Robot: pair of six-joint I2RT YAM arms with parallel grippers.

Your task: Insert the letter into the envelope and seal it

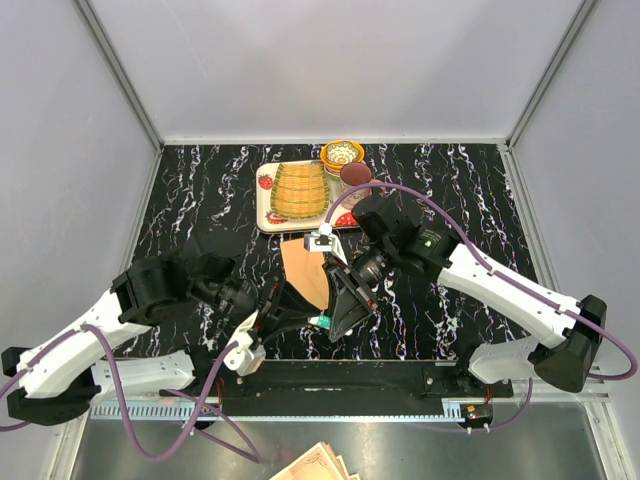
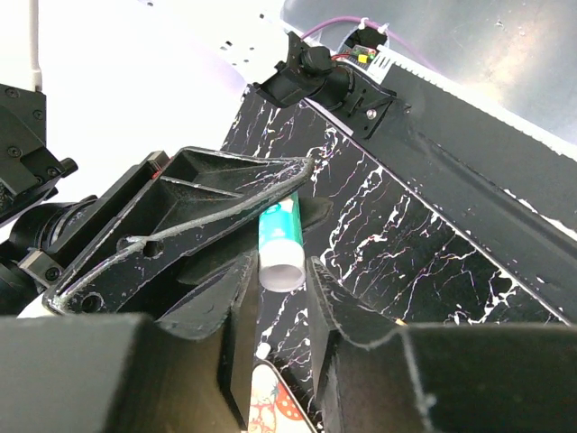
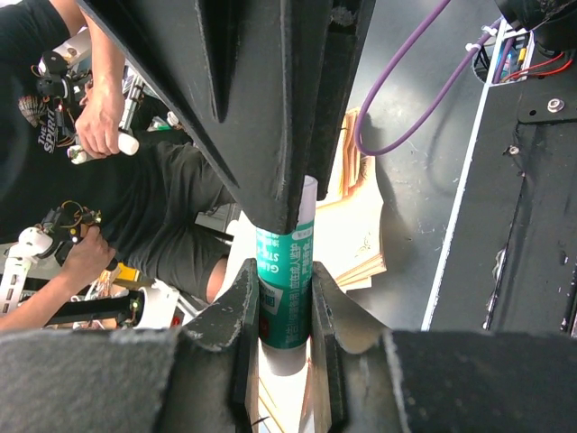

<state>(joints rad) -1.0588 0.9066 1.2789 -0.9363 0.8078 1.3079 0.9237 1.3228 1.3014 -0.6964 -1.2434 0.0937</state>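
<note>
Right gripper clamped on green glue stick, long axis pointing into left gripper; left jaws flank its white end, narrow, contact unclear. envelope flat on table just beyond both; letter not visible.

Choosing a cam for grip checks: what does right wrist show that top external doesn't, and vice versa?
Only right wrist: the glue stick label pinched between the right gripper's fingers, and a person behind. Only top external: the envelope flat on the table, the tray and the bowl. Both: the stick, the left gripper at its other end, and the paper stack past the table's near edge.
</note>
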